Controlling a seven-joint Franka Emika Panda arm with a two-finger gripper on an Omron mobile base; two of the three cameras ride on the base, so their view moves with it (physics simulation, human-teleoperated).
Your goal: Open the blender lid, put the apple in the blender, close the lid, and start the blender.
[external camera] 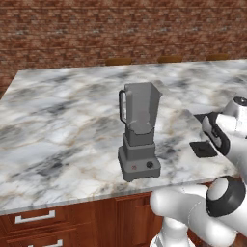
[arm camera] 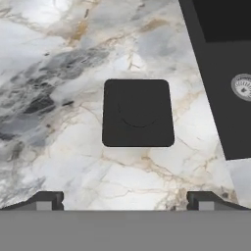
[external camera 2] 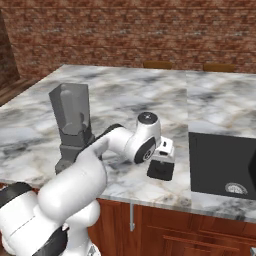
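Hovering with fingers spread over the blender lid lying on the counter, the gripper should next grasp the lid, blender standing open left.

Marble counter, black sink
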